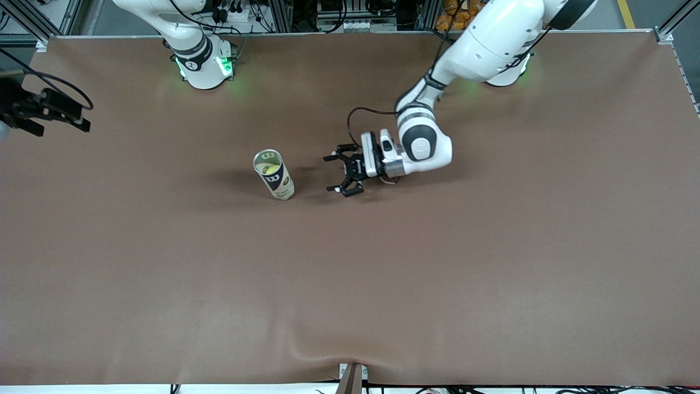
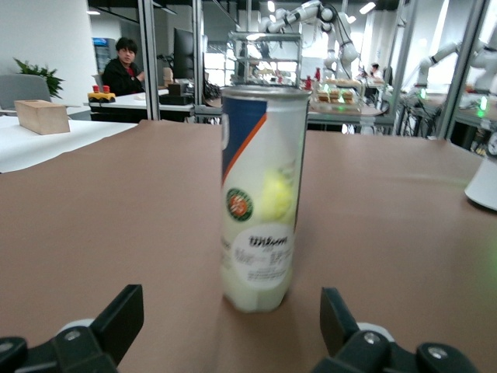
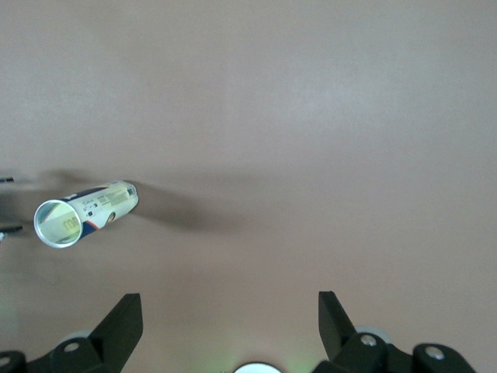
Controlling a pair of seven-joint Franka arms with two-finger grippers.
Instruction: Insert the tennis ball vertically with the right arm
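Nearest the front camera on the brown table (image 1: 492, 284) we find the tennis ball can (image 1: 274, 174), standing upright and open at the top, with the tennis ball (image 1: 270, 167) already showing yellow-green inside it; the left wrist view confirms this, the ball (image 2: 276, 194) visible through the clear wall of the can (image 2: 260, 198), about halfway up. Just beside the can, toward the left arm's end of the table, we see the left gripper (image 1: 344, 174) held low and level, aimed at the can with its fingers spread wide and nothing between them, clear of the can's wall. Higher up, at the right arm's edge of the front view, we make out the right gripper (image 1: 33, 112), dark, raised well off the table and well apart from the can; its own wrist view looks straight down at the cloth with the fingers (image 3: 120, 326) released and empty. We judge that the insertion itself is done, since the ball sits in the can and neither claw carries anything, so the step in hand looks like the retreat. The next move, as we read it, calls only for drawing both arms back without brushing the can, which would tip easily.
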